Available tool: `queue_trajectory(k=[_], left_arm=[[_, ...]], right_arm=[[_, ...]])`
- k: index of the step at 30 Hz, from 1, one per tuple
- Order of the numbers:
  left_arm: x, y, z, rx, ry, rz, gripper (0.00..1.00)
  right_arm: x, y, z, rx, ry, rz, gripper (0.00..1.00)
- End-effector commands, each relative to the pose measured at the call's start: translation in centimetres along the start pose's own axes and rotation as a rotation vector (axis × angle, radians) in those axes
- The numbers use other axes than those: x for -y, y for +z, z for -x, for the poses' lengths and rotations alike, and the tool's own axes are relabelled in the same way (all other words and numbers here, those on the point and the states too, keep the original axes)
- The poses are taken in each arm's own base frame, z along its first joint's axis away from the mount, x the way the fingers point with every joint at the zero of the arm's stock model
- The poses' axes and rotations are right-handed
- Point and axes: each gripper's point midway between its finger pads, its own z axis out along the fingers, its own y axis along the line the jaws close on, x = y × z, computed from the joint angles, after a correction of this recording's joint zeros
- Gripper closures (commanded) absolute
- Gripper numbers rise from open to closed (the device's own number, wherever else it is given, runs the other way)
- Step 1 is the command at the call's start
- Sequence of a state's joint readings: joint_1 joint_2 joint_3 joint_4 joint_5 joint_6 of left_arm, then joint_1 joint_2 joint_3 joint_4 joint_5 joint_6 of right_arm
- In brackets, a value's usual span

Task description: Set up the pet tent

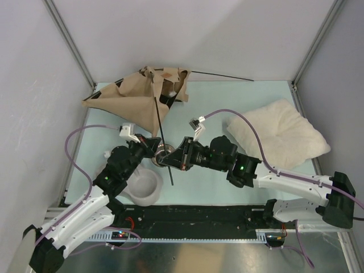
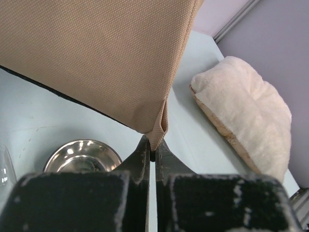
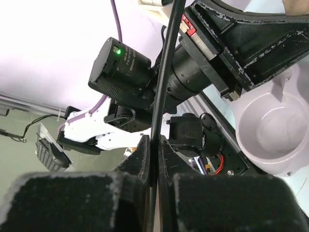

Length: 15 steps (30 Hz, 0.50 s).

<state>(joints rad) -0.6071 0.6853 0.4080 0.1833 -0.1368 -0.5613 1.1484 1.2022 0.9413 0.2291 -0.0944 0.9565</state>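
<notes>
The tent (image 1: 133,99) is noted collapsed at the far left of the table (image 1: 239,102), spread as a flat tan sheet with its bunched end toward the far edge. One corner is pinched by the left gripper (image 2: 153,151), whose jaws are closed together on the very tip of the fabric. The corner appears raised off the table and drawn toward the arms, probably so that it is kept taut and steady to receive a pole end. A thin black pole (image 1: 163,139) is clamped by the right gripper (image 3: 153,145), jaws shut on it close to its near end. From there the pole runs away across the tan fabric toward the bunched part. The two grippers are held just beside each other above the bowl (image 1: 145,185), which suggests that the pole end is to be fed into the held corner. Whether it is already engaged there cannot be told. A second pole (image 1: 222,75) is seen projecting from the tent along the far edge, judged not yet seated. The pillow (image 1: 278,133) lies well apart on the right. The task is judged to be at an early stage, since no frame is standing.
</notes>
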Motion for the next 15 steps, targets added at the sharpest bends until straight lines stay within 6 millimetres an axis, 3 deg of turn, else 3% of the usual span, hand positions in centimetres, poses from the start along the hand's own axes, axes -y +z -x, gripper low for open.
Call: queue_trajectory(k=[1,15], left_arm=[[0.9,-1.1,-3.1,-0.139,-0.061,-0.053,1.0],[1.5,-2.9,-4.7,-0.226,-0.126,-0.084,1.0]], right_arm=[[-1.0,0.6,5.4,0.177,-0.031,0.074,1.0],[-1.0,2.8,9.0,0.169,-0.033,0.179,1.0]])
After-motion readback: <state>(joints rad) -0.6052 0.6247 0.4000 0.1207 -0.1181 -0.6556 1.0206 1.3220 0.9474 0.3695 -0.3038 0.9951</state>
